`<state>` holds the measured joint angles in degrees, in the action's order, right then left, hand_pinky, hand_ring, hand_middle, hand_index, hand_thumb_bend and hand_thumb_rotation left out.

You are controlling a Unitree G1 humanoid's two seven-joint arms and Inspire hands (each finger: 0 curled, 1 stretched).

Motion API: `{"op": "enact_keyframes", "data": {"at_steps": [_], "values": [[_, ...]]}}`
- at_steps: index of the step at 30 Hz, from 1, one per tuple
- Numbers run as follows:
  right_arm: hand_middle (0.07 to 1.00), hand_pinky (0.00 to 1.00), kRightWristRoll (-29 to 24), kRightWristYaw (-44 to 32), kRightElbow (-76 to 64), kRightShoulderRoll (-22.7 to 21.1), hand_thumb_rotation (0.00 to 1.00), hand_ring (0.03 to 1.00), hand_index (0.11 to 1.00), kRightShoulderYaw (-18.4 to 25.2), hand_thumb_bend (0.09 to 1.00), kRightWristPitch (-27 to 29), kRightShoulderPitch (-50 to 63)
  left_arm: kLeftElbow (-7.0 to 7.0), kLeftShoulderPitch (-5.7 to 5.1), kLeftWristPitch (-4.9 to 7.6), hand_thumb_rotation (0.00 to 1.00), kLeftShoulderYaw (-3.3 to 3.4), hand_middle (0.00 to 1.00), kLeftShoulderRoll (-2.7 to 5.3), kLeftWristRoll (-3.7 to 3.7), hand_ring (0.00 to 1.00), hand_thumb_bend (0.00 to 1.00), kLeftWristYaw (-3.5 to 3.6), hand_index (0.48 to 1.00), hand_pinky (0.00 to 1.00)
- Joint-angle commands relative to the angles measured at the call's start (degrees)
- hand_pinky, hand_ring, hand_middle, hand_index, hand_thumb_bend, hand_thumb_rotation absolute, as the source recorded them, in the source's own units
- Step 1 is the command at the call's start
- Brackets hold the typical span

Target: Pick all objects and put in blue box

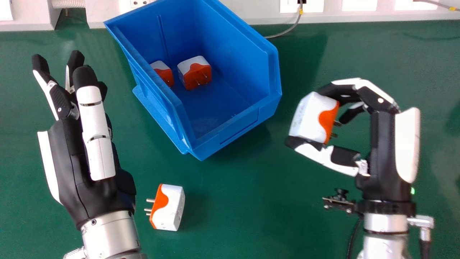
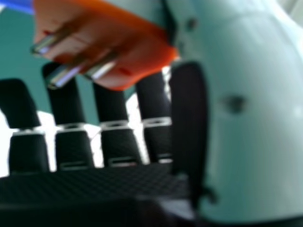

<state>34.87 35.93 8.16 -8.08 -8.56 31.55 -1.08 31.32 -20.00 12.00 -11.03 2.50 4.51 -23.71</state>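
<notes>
Fingers clamped on the plug (image 1: pixel 309 117), my right hand (image 1: pixel 382 151) risks snagging the box (image 1: pixel 269 104) at ten o'clock if I swing low; left hand (image 1: pixel 77 169), fingers apart, at nine.

The tabletop (image 1: pixel 251 216) is deep green, and the open-front storage bin (image 1: pixel 235 124) at eleven o'clock is solid bright blue. Inside it, both plug adapters (image 1: pixel 196 72) (image 1: pixel 163 74) are two-tone, white and orange, their colours parting along a wavy line. The adapter (image 1: pixel 167 208) at seven o'clock repeats that white and orange curve, with silvery pins. At three o'clock, the held adapter (image 1: pixel 309 117) is white with an orange pin face. The left hand (image 1: pixel 72 162) and right hand (image 1: pixel 381 154) mix matte black with white panels, above silver forearms (image 1: pixel 109 233).
</notes>
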Motion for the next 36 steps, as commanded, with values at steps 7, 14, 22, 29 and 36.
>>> {"op": "enact_keyframes", "data": {"at_steps": [7, 14, 22, 29, 36], "values": [[0.514, 0.34, 6.36, 0.76, -1.48, 4.45, 0.00, 0.423, 0.484, -3.48, 0.500, -1.70, -11.82, 1.45, 0.53, 0.04, 0.79, -0.53, 0.96, 4.46, -1.76, 0.96, 0.55, -0.66, 0.927, 0.94], [0.539, 0.29, 7.00, 0.81, 7.24, 4.65, 0.00, 0.410, 0.508, -5.52, 0.491, -1.37, -21.62, 0.63, 1.55, 0.31, 0.78, -0.11, 0.95, 4.55, -1.19, 0.96, 0.55, -0.60, 0.922, 0.93], [0.535, 0.30, 11.11, 4.15, 29.65, 2.77, 0.00, 0.417, 0.501, -9.36, 0.493, -4.46, -35.24, -0.52, 3.16, 0.86, 0.78, 0.44, 0.95, 4.70, -0.43, 0.96, 0.56, -0.39, 0.926, 0.93], [0.494, 0.31, 11.17, 4.42, 50.03, 3.22, 0.00, 0.410, 0.529, -13.26, 0.494, -6.53, -44.87, -1.33, 4.27, 1.23, 0.78, 0.86, 0.96, 4.53, -0.48, 0.96, 0.56, -0.29, 0.936, 0.93], [0.521, 0.31, 10.74, 3.73, 56.65, 4.72, 0.00, 0.432, 0.537, -16.17, 0.492, -8.99, -47.10, -1.68, 4.72, 1.81, 0.78, 0.88, 0.96, 4.49, -0.58, 0.96, 0.55, -0.14, 0.937, 0.93]]}}
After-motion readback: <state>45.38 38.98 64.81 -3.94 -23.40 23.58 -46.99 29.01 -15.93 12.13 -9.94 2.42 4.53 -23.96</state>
